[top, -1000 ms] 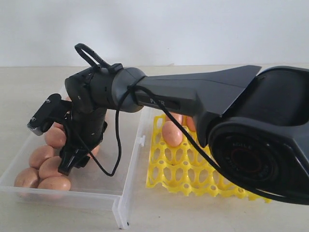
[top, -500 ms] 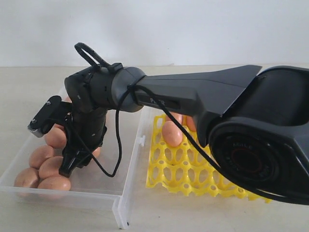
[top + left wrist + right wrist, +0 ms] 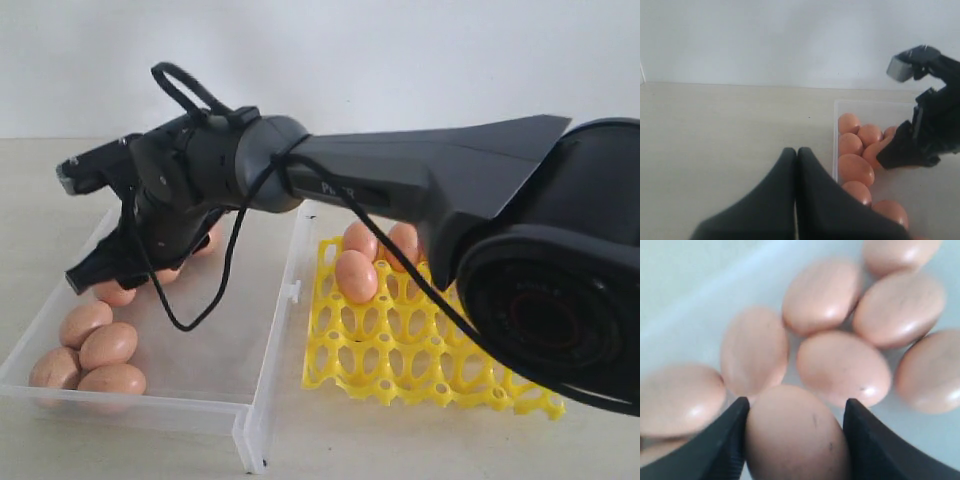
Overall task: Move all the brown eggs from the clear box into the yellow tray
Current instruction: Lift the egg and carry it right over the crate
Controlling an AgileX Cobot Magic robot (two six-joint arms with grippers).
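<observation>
Closure of the left gripper [image 3: 796, 152] was complete. Its two fingers met with nothing between them. It hung over bare table [image 3: 715, 130] to the left of the clear box [image 3: 225, 350], a position judged to leave the box free for the other arm.

Inside the box, the brown eggs [image 3: 108, 345] not yet moved lay along the left side, touching one another. Four sat at the near left corner and more toward the far end. The right part of the box floor was bare.

The right gripper [image 3: 796, 407] was extended across the middle, over the eggs in the box. Its jaws were clamped on the held egg [image 3: 795, 440], one pad on each flank. This grip was judged to keep the oval from rolling out. The held egg appeared to sit above its neighbours.

The yellow tray [image 3: 330, 378] lay just beside the box, on its right, which kept the transfer path short. Three seated eggs [image 3: 358, 278] occupied cups at the far left. The other visible cups were vacant, and the arm hid part of the far right. The step in hand was judged to be carriage of the held egg to a vacant cup.
</observation>
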